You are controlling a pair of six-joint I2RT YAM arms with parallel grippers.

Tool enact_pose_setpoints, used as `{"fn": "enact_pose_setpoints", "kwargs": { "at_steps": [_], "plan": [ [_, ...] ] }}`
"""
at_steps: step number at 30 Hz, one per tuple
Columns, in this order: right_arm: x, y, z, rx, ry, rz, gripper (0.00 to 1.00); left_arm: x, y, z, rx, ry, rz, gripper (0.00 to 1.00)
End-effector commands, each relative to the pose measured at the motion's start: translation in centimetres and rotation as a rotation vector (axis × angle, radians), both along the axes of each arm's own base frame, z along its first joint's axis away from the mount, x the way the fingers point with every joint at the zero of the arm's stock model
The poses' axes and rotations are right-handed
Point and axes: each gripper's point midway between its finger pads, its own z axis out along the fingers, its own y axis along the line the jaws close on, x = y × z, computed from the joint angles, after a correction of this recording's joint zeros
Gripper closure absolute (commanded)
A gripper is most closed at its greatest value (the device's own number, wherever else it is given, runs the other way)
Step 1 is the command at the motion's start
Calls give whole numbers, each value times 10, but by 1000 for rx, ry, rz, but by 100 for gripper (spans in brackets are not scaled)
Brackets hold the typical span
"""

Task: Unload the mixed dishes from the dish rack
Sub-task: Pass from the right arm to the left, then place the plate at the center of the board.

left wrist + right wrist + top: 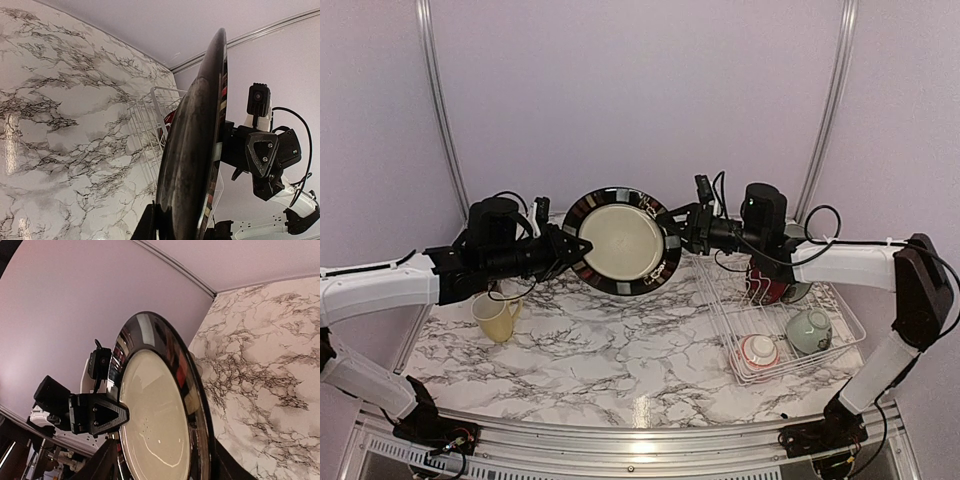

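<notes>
- While both arms reach toward the middle of the marble table [620,350], the black-rimmed cream plate [623,240] hangs upright in the air between them, its cream face turned to the top camera.
- Left gripper [578,245] is clamped on the plate's left rim; its wrist camera sees the plate edge-on, rising from between the fingers with the dark underside toward the lens.
- Right gripper [672,226] is opening around the opposite rim; its wrist camera shows the glossy cream face, with a finger on either side of the rim at the bottom of the frame.
- Each wrist view catches the other arm's gripper touching the far rim of the plate.
- On the right side of the table sits the dish rack [718,300], clear of the plate and below it.
- At the rack's near end lie the red-rimmed white bowl [757,352] and, just beside it, the pale green bowl [809,330].
- A red dish [767,287] stands farther back in the rack, mostly hidden under the right arm, so its kind cannot be told.
- Under the left arm, well apart from the rack, the yellow mug [497,316] stands on the marble.
</notes>
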Motion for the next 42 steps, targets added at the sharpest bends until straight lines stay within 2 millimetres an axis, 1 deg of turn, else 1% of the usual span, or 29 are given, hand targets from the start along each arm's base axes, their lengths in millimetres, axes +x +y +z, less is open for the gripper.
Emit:
{"fn": "enact_pose_setpoints", "kwargs": {
  "at_steps": [1, 3, 6, 7, 8, 9, 13, 17, 20, 25, 28, 30, 32, 36, 38, 42],
  "plan": [
    [2, -5, 28, -14, -101, -53, 38, 6, 21, 17, -32, -20, 102, 100],
    [5, -6, 26, -40, -108, -71, 28, 7, 25, 15, -30, -6, 120, 100],
    [10, -10, 23, -83, -117, -105, 17, 8, 33, 11, -39, 17, 146, 100],
    [12, -13, 22, -97, -121, -120, 13, 9, 36, 8, -43, 30, 156, 100],
    [14, -16, 20, -117, -122, -138, 6, 10, 39, 7, -50, 37, 165, 100],
    [16, -20, 19, -134, -125, -159, 2, 10, 42, 5, -58, 49, 175, 100],
    [25, -43, 22, -210, -168, -247, 2, 13, 55, -1, -71, 78, 208, 100],
    [32, -71, 33, -291, -213, -342, 2, 18, 62, -8, -69, 101, 209, 100],
    [30, -88, 48, -333, -262, -388, 2, 28, 66, -13, -69, 119, 210, 100],
    [17, -114, 65, -421, -341, -456, 1, 53, 70, -19, 19, 122, 259, 100],
    [10, -128, 71, -468, -378, -497, 2, 67, 70, -28, 63, 139, 290, 100],
    [6, -134, 75, -488, -399, -512, 2, 75, 71, -36, 81, 154, 322, 100],
    [2, -139, 80, -495, -415, -527, 1, 83, 69, -43, 77, 161, 334, 100],
    [-5, -145, 86, -486, -437, -538, 2, 100, 52, -54, 68, 185, 309, 100],
    [-7, -146, 87, -488, -439, -541, 1, 107, 47, -62, 58, 196, 307, 100],
    [-9, -151, 83, -499, -436, -551, 1, 116, 43, -76, 32, 208, 323, 100]
  ]
}}
